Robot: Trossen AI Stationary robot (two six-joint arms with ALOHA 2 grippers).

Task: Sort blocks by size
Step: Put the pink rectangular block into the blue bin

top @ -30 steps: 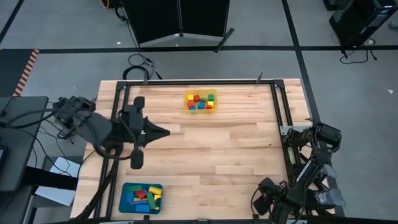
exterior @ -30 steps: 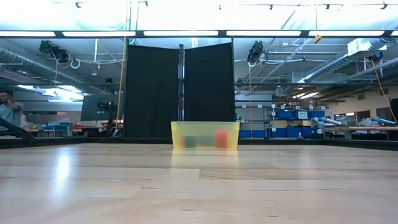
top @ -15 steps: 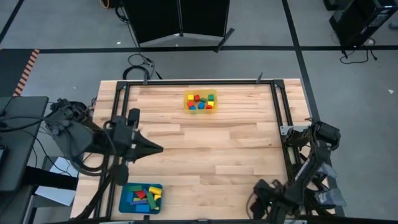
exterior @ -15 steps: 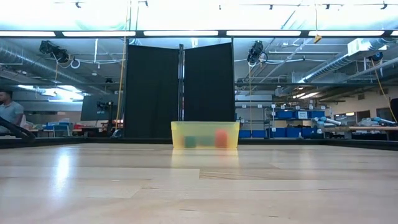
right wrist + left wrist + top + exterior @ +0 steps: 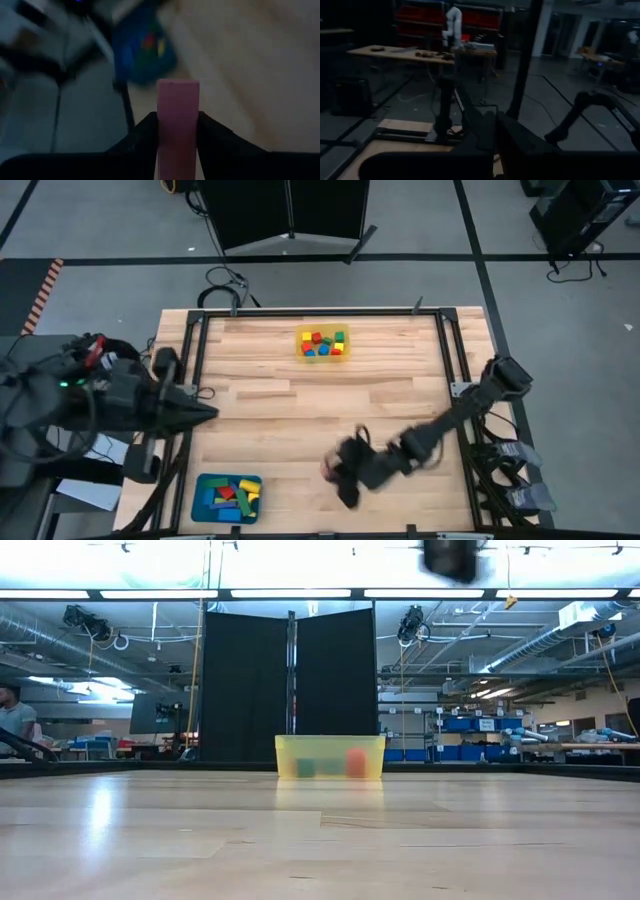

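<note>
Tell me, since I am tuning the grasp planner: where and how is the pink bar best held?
As the right gripper has it now: the pink bar sits lengthwise between the two fingers, pinched on its long flat sides near one end. Those parallel faces probably give the pads flat contact, and the free end sticks forward for lowering into the teal tray.

The counter [image 5: 330, 415] is a pale wooden butcher-block top of joined planks, bordered by a dark metal frame [image 5: 440, 350]. Two containers rest directly on it. A translucent yellow square tray [image 5: 322, 344] sits close to the middle of the far edge and holds small red, yellow, green and blue blocks [image 5: 318, 343]. A teal rounded tray [image 5: 227, 498] sits at the near left corner, filled with longer coloured blocks [image 5: 226, 496].
</note>
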